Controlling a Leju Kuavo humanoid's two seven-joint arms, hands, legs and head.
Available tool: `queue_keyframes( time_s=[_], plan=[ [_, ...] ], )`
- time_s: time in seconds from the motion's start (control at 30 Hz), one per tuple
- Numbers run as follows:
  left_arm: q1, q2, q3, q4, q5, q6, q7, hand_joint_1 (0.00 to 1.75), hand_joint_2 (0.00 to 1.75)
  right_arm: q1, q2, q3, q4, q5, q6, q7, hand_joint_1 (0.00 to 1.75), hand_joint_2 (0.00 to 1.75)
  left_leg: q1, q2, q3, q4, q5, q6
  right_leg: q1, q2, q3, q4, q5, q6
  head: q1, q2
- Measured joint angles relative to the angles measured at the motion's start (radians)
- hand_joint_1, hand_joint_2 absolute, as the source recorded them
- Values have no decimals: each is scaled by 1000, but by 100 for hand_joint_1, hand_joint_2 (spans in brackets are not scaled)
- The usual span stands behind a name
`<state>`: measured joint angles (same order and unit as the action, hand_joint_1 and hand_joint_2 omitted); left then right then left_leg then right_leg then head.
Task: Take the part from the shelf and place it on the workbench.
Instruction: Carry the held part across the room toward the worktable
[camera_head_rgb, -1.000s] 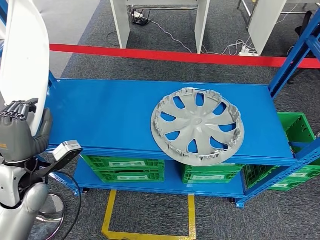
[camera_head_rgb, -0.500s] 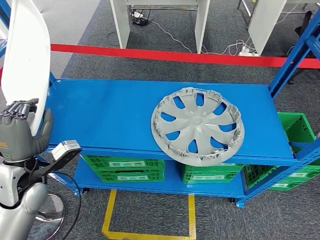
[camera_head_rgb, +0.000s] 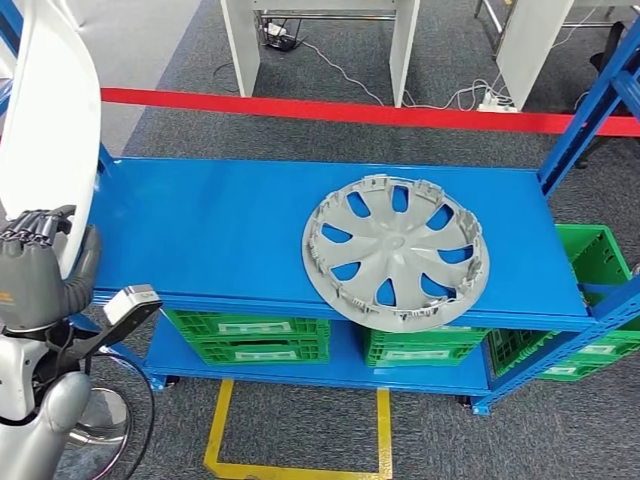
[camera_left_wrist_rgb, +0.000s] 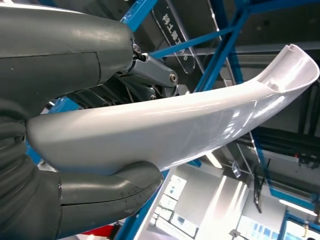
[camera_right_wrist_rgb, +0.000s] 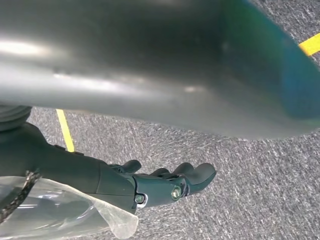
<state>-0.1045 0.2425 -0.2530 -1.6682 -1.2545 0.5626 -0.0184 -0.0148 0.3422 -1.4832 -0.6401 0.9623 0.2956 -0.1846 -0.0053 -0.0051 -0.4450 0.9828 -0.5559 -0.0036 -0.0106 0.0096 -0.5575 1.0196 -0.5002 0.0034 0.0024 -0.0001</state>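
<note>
Left hand (camera_head_rgb: 34, 275) grips the white curved part (camera_head_rgb: 51, 120) at its lower edge, held upright left of the blue shelf (camera_head_rgb: 226, 230). Right hand (camera_right_wrist_rgb: 166, 185) hangs over the carpet with fingers loosely apart, holding nothing. A grey wheel cover (camera_head_rgb: 395, 252) lies flat on the shelf.

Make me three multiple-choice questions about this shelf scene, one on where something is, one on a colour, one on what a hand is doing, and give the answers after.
1. Where does the grey wheel cover lie?
A. on the top board of the blue shelf
B. in a green crate
C. on the carpet

2. What colour is the tape line on the floor behind the shelf?
A. yellow
B. red
C. white

3. What is the left hand doing?
A. hanging with nothing in it
B. pressing on the wheel cover
C. holding a white curved part

Answers: 1 A, the cover rests flat on the top board, its near edge jutting past the front lip. 2 B, a red strip crosses the grey carpet. 3 C, thumb and fingers clamp the white part, as the left wrist view shows.
</note>
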Motion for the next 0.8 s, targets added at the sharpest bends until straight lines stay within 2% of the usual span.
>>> queue_keyframes(
  time_s=[0.17,0.23,0.3,0.33,0.4,0.43,0.47,0.5,0.57,0.6,0.63,0.67,0.73,0.8],
  plan=[
    [22,13,20,0,-2,-1,14,143,175,1,5,0,0,-9,-4,6,0,0,-5,0,-1,4,1,4,-5,1,0,-1,5,7,0,0],
    [27,19,28,0,-2,-1,16,143,175,1,7,0,0,-10,-6,8,0,0,-4,1,-2,-1,11,14,-7,1,-1,-4,10,16,-1,0],
    [28,21,31,0,-2,-2,16,143,175,1,8,0,-1,-10,-7,9,0,0,3,6,-2,-17,28,26,-4,0,-14,14,-8,25,1,0],
    [29,21,33,0,-2,-4,17,143,175,0,8,0,-1,-10,-8,10,0,0,6,8,-4,-23,35,31,-3,-1,-32,49,-32,27,2,0],
    [34,20,34,0,-2,-9,18,143,175,1,8,0,-1,-10,-8,11,0,0,7,12,-13,-23,39,34,-3,-1,-88,172,-91,31,4,0],
    [38,20,34,1,-2,-13,19,143,175,1,8,0,-1,-10,-8,11,0,0,8,14,-16,-21,40,33,-4,-2,-114,230,-108,33,4,0],
    [41,20,34,1,-3,-15,20,143,175,2,8,0,-1,-10,-8,11,0,0,8,16,-17,-20,40,32,-5,-2,-128,261,-108,35,4,0],
    [43,20,34,2,-3,-17,22,143,175,2,8,0,-1,-10,-9,11,0,0,10,18,-18,-19,40,31,-6,-3,-123,252,-87,37,4,0],
    [45,19,35,2,-3,-18,26,143,175,2,7,0,-2,-10,-8,11,0,0,15,19,-18,-11,35,23,-8,-6,-68,141,-19,40,3,0],
    [45,19,37,2,-4,-18,27,143,175,1,8,0,-2,-10,-7,11,0,0,16,18,-22,-3,31,16,-7,-6,-37,85,4,39,5,0],
    [45,19,39,2,-4,-19,29,143,175,1,8,0,-2,-10,-6,11,0,0,15,18,-25,4,28,9,-6,-6,-17,47,15,36,6,0],
    [46,20,40,2,-4,-20,30,143,175,1,8,0,-2,-10,-6,12,0,0,14,17,-30,10,27,3,-4,-5,-8,32,11,31,6,0],
    [46,21,43,2,-5,-21,31,143,175,0,8,0,-2,-10,-6,12,0,0,12,16,-42,19,28,-6,-4,-2,-12,27,6,17,6,0],
    [46,21,46,2,-5,-22,31,143,175,-1,8,0,-3,-10,-5,12,0,0,14,16,-58,43,5,-17,-7,-1,-21,21,4,0,4,0]
  ],
)
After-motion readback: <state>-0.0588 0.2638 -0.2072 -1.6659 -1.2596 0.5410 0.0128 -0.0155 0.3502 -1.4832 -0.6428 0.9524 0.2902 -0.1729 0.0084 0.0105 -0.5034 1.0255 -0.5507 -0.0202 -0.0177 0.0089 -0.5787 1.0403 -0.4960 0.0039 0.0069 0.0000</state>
